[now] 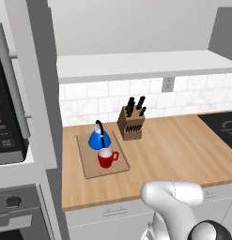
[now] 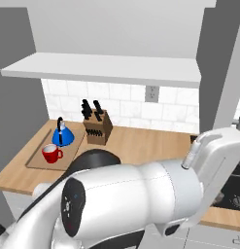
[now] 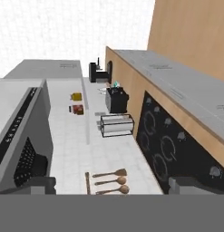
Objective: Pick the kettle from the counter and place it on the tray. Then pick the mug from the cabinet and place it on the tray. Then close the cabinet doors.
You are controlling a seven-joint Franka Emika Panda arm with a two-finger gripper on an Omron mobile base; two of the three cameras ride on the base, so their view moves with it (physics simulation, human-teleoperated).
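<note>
kettle and mug both on the tray; cabinet doors are what's left.
i see the kettle (image 1: 99,138) at the tray's (image 1: 89,166) back edge and the mug (image 1: 106,158) just in front of it, mid-tray, on the counter (image 1: 183,150) toward its left end beside the knife block (image 1: 131,123). fingertips (image 3: 35,185) stand wide apart at the bottom corners of the hand view, holding nothing. my call: find a door's free edge first, push flat with the fingers, sweep slowly, keep the elbow clear of the shelf. hard to read: the cabinet (image 1: 136,63) shows only its empty inside above the bottom shelf, i can't make out any door panel or handle, and the hand camera looks along the cooktop wall, away from the doors.
</note>
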